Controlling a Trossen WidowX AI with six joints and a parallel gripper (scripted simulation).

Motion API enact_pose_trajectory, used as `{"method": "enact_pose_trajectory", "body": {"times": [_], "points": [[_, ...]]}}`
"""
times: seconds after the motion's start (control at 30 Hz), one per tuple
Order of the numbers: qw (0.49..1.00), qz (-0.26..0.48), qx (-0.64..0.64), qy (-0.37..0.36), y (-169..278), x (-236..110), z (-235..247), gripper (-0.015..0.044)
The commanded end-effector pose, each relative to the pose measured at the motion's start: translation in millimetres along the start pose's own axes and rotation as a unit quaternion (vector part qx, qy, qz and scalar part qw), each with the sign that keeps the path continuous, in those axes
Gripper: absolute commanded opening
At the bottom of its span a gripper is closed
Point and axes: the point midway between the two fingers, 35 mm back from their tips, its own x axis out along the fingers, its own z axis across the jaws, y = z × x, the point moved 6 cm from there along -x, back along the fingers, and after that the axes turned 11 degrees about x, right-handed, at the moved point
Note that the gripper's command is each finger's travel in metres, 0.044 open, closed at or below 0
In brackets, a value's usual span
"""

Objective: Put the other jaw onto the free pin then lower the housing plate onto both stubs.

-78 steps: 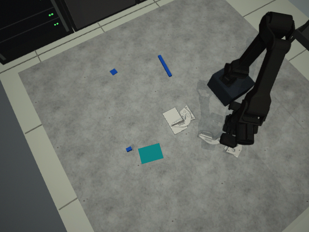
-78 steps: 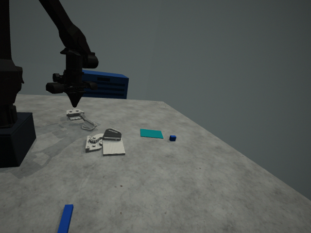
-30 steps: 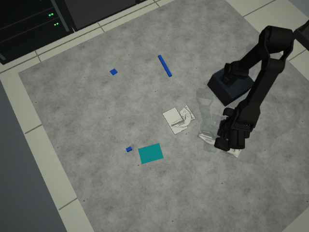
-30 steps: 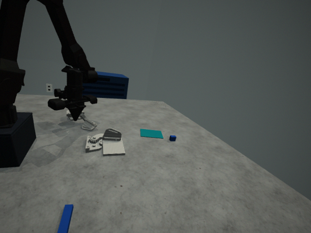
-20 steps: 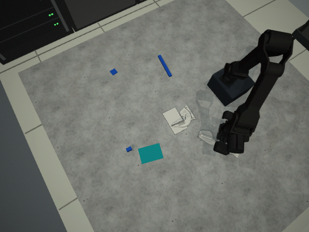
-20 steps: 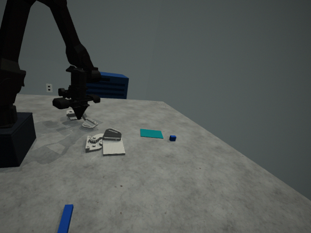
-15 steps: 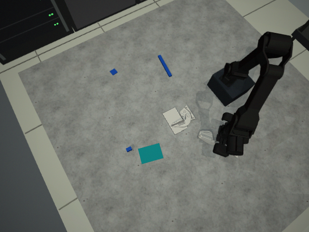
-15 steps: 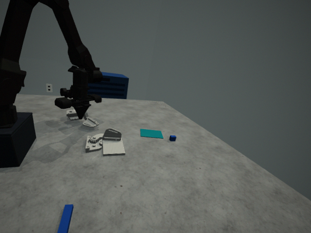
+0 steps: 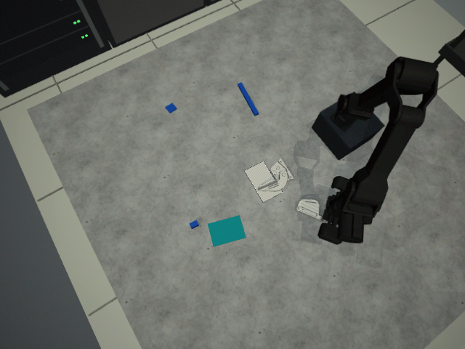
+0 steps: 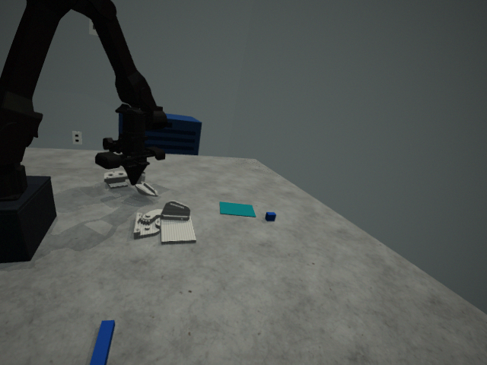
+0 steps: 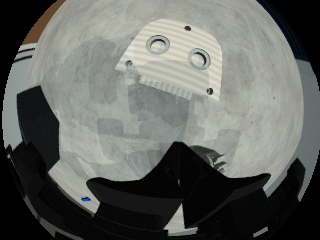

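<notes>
One loose jaw [image 9: 308, 207] [image 10: 146, 189] [image 11: 216, 160] lying just left of closed, empty gripper [image 9: 325, 218] [image 10: 135, 182] [image 11: 178, 146] in top view, pin base [image 9: 280, 164] [image 10: 146, 232] sitting farther left.

Pretty open lane on the bench [image 9: 180, 285] [image 10: 251, 283] around 7 o'clock up top — but the white gear assembly [image 9: 261, 182] [image 10: 177, 230] blocks 10 o'clock from the claw [image 9: 323, 219] [image 10: 134, 183] [image 11: 180, 150].

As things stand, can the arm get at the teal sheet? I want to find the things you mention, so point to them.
Probably yes: the arm's end effector [image 9: 325, 219] [image 10: 134, 183] [image 11: 178, 146] is shut and holds nothing, and the teal sheet [image 9: 227, 230] [image 10: 237, 209] lies flat with nothing on it. Gripping something so thin looks harder.
</notes>
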Motion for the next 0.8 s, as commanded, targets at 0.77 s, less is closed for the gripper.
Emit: {"method": "enact_pose_trajectory", "body": {"times": [0.77], "points": [[1.0,-0.001,0.001,0.003,-2,-55,-8,0.0157]]}}
